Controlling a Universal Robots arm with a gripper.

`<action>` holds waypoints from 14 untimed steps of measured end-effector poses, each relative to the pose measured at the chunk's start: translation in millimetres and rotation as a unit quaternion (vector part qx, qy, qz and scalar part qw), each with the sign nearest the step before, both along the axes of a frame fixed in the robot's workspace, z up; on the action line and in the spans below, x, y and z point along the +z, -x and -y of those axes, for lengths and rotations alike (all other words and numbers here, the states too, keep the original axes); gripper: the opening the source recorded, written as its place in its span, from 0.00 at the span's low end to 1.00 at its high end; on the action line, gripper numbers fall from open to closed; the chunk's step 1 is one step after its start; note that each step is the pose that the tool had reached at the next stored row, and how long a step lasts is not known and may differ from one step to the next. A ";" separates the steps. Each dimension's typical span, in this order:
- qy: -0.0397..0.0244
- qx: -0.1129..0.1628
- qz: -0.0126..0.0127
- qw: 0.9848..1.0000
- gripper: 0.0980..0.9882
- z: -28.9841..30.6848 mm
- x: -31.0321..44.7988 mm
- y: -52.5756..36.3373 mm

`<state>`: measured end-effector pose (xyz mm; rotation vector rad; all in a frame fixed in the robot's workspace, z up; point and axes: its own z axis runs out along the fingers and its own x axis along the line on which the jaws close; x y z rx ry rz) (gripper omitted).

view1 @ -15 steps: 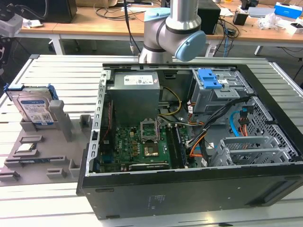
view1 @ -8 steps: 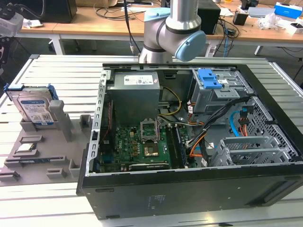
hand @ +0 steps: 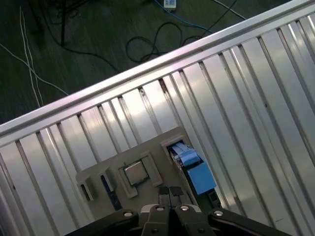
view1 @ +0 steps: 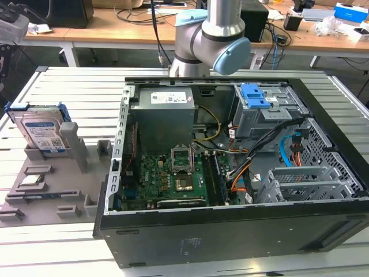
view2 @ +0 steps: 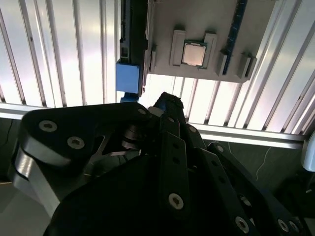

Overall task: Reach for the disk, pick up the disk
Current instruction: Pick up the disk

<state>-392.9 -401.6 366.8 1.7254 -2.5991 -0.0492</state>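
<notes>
— Near the tabletop's edge at the exterior view's left, you have the disk. It stands on edge in a slot at a corner of the grey fixture plate. Its label faces the exterior camera, and its blue bracket runs over the top.

— Your hand hangs high above that same plate. In the first wrist view you can see its two fingertips pressed together, gripping nothing.

— From up there you look down on the disk as a blue strip. It sits just beside the fingertips in that view, but the hand is well above it and not touching.

— In the second wrist view you look past the hand's black links to the plate. The disk's blue bracket sits at the plate's edge. The small square processor chip lies flat in its own pocket, apart from the disk.

— Beside the plate you have the open computer case across the tabletop's middle. Your arm stands at the edge farthest from the exterior camera, behind the case.
</notes>
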 end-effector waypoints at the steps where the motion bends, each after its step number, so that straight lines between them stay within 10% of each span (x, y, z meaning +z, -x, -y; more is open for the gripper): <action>1: 0.000 0.003 0.000 1.000 0.01 0.0 0.0 0.0; 14: 0.000 0.057 0.000 0.998 0.01 0.0 0.0 0.0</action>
